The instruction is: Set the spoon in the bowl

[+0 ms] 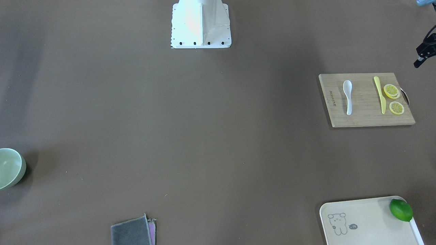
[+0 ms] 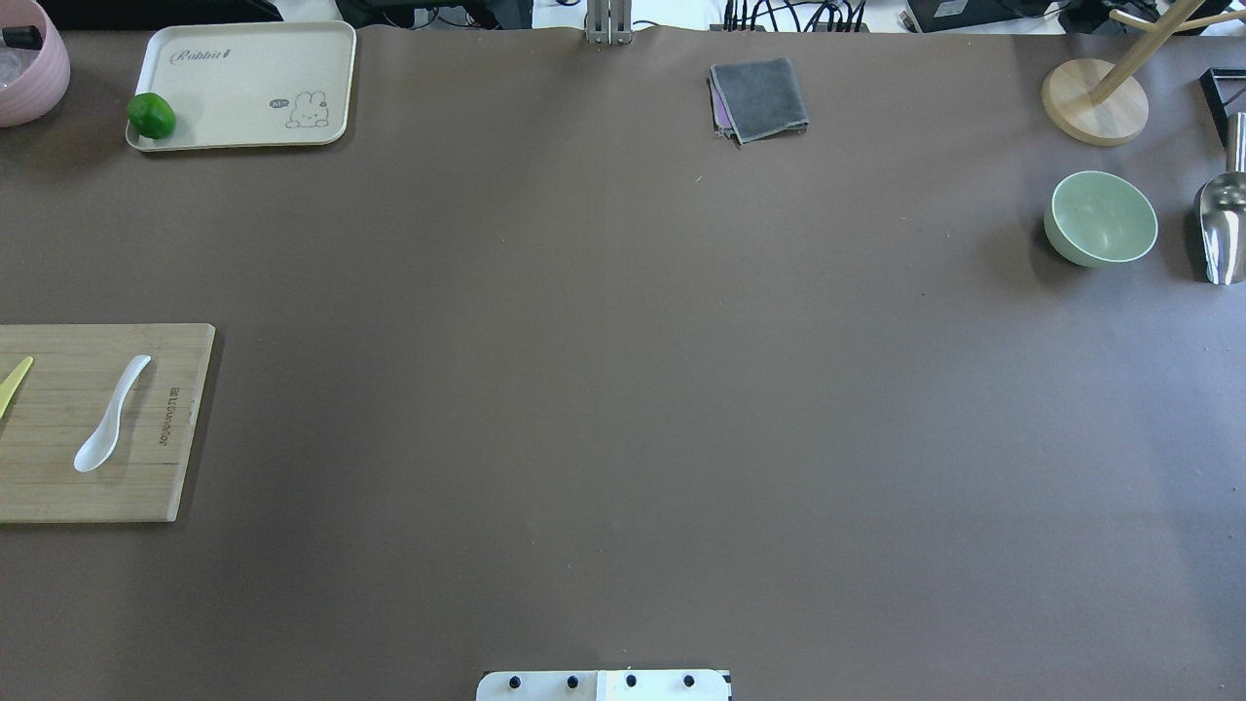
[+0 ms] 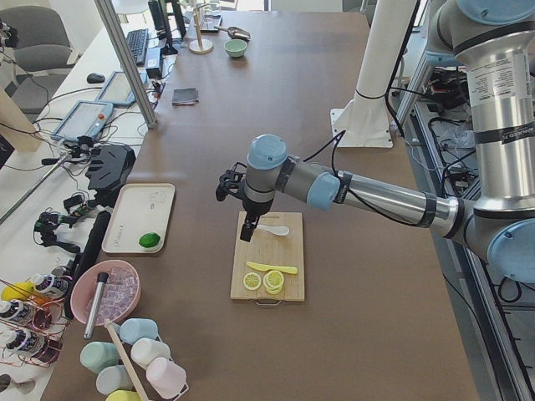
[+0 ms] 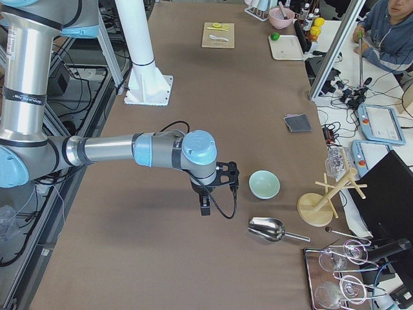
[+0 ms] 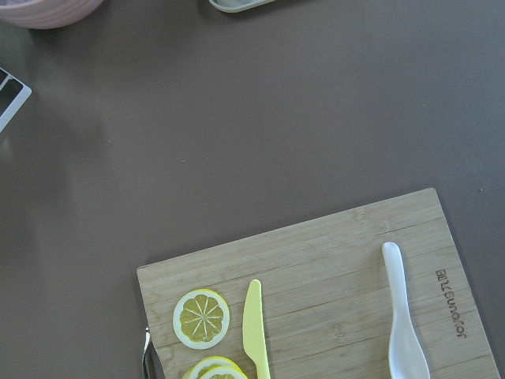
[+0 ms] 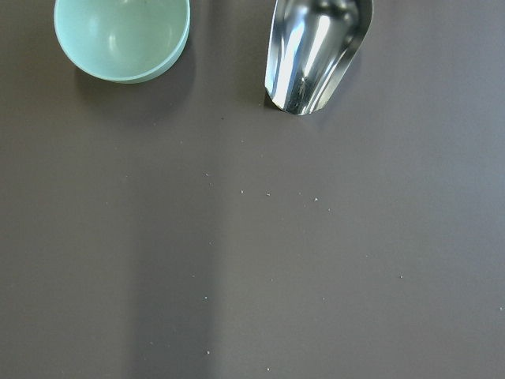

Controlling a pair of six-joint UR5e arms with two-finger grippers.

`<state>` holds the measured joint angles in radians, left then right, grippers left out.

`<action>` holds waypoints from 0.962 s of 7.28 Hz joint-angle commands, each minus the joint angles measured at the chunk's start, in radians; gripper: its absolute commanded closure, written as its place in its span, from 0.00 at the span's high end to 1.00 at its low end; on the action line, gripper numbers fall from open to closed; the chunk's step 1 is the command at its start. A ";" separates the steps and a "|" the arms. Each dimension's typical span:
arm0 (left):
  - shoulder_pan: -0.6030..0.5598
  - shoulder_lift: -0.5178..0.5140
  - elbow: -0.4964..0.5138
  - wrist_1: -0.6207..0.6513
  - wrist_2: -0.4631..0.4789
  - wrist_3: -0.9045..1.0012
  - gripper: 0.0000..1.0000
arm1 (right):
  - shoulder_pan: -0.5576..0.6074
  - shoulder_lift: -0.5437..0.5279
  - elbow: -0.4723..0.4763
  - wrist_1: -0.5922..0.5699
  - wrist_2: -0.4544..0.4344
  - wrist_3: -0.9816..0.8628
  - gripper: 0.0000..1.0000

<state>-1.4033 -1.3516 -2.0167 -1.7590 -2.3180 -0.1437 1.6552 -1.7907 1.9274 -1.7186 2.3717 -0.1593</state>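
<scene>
The brown table (image 2: 623, 389) is mostly bare in the middle, and the things stand at its edges. At the left edge lies a wooden board (image 2: 58, 487). On it is the spoon (image 2: 112, 417), flat, with the knife (image 1: 379, 94) apart from it and lemon slices (image 1: 391, 91) beyond the knife. The left gripper (image 3: 245, 230) hangs above the board, close to the spoon. I cannot tell if its jaws are open or closed, because it is seen only small and from the side.

The spoon is glossy and lies low, so the fingers may slide off it or push it over the board instead of taking it. A poor aim could also catch the knife.

The way to the bowl is long, across the whole table. A weak hold on the handle may let the spoon turn or fall.

Near the far right corner stands the bowl (image 2: 1100, 216), empty, with a metal scoop (image 2: 1222, 229) near it by the right edge. The right gripper (image 4: 204, 205) hangs over bare table near the bowl; its jaws I cannot judge either. The bowl looks light, so a spoon that hits the rim may tip it or push it against the scoop.
</scene>
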 commanded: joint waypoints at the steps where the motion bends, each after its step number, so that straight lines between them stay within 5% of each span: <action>1: -0.006 0.015 0.013 -0.048 -0.090 -0.023 0.97 | -0.008 -0.001 0.002 0.004 0.003 0.011 1.00; 3: -0.035 0.020 -0.048 -0.048 -0.093 -0.043 0.97 | -0.012 -0.004 -0.019 0.010 0.029 0.004 1.00; 7: -0.026 -0.014 0.003 -0.051 -0.084 -0.051 0.97 | -0.017 -0.007 -0.018 0.079 0.058 0.009 1.00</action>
<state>-1.4297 -1.3521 -2.0233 -1.8089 -2.4033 -0.1953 1.6393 -1.7967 1.9101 -1.6567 2.4254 -0.1544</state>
